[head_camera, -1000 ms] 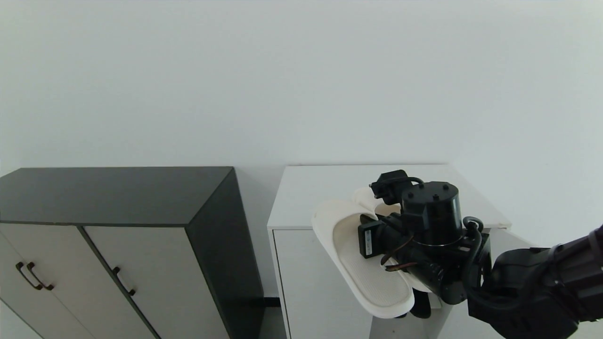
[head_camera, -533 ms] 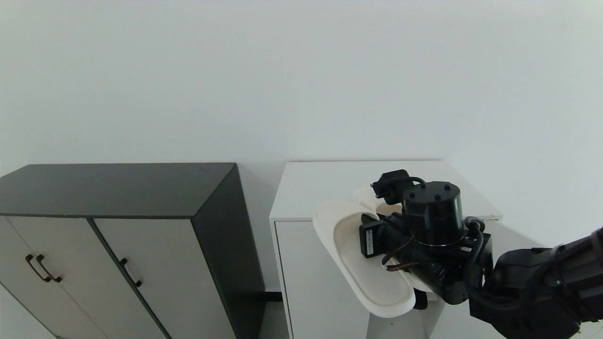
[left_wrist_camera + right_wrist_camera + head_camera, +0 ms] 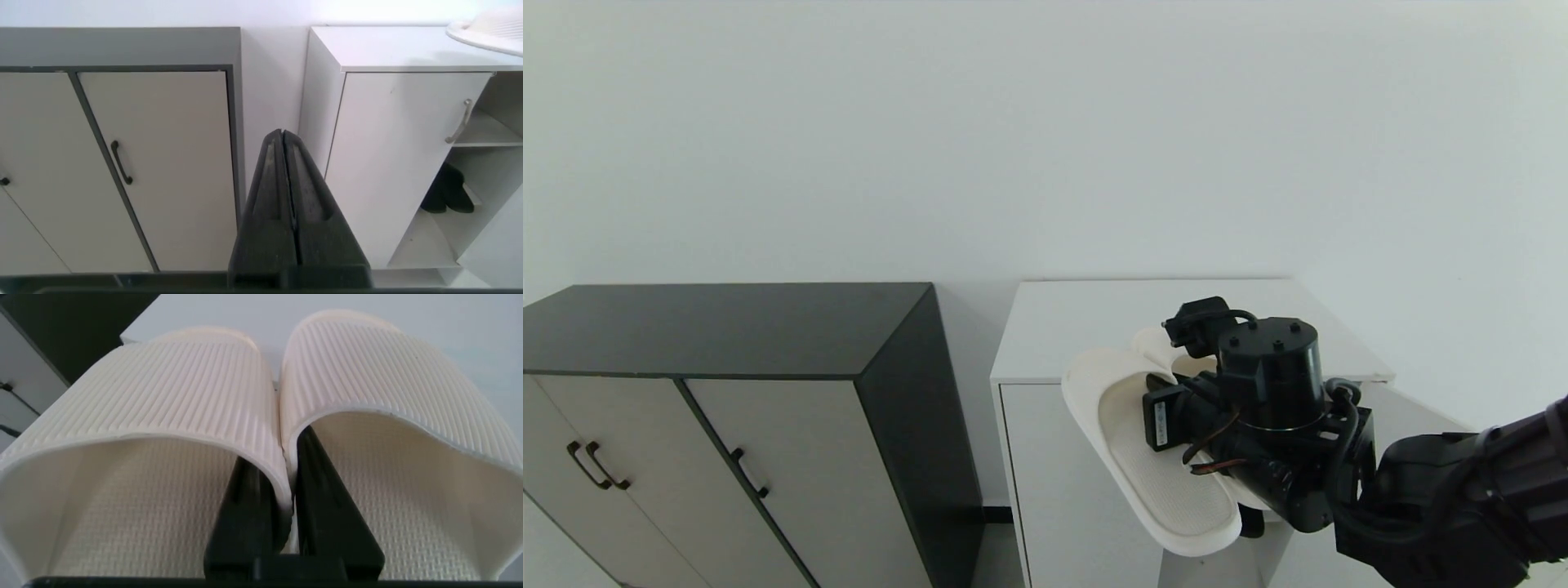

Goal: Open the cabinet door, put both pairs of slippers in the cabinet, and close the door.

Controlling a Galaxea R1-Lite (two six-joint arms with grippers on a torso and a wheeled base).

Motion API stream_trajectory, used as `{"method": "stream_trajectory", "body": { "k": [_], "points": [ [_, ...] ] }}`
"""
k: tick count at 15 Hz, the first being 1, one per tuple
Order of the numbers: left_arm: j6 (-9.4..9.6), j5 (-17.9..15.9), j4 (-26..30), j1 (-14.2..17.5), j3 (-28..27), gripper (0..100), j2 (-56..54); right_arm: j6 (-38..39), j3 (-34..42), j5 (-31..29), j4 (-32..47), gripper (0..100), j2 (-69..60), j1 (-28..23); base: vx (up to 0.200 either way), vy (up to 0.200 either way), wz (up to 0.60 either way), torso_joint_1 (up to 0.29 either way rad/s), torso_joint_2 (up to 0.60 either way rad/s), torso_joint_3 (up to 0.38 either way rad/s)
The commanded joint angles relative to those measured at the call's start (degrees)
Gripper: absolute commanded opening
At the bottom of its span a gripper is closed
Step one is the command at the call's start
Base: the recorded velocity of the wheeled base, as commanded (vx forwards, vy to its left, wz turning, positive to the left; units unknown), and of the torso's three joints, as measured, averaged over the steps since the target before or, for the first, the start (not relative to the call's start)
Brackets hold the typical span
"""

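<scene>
A pair of white slippers hangs in the air in front of the white cabinet, toes towards the cabinet top. My right gripper is shut on them, pinching the two inner strap edges together. The slippers' edge shows at cabinet-top height. The white cabinet's door stands open, and a pair of black slippers lies on a lower shelf inside. A bit of a black slipper peeks out below the white pair. My left gripper is shut and holds nothing, low in front of both cabinets.
A black-topped cabinet with beige doors and dark handles stands to the left of the white one, with a narrow gap between them. A plain wall runs behind both.
The head camera has shifted a little, so the cabinets sit slightly further right in the picture. The white slippers stay in my right gripper at about the same place.
</scene>
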Motion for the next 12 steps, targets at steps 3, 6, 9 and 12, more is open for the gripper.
{"method": "stream_trajectory", "body": {
  "k": [3, 6, 9, 12],
  "points": [
    [-0.02, 0.02, -0.01, -0.06, 0.00, 0, 0.08, -0.05, 0.51, -0.01, -1.06, 0, 0.04, 0.04, 0.000, -0.200, 0.00, 0.006, 0.01, 0.004],
    [0.07, 0.02, -0.01, 0.02, 0.00, 0, 0.08, -0.05, 0.78, -0.01, -1.15, 0, 0.04, 0.04, 0.000, -0.200, 0.00, 0.004, 0.00, 0.002],
    [-0.02, 0.02, -0.01, -0.06, 0.00, 0, 0.08, -0.05, 1.04, -0.10, -1.15, 0, 0.12, 0.04, 0.000, -0.200, 0.00, 0.001, 0.00, 0.001],
    [0.07, 0.02, -0.01, 0.02, 0.00, 0, -0.01, -0.05, 1.13, -0.10, -1.15, 0, 0.04, 0.66, 0.000, -0.200, 0.00, 0.002, 0.01, 0.004]
  ]
}}
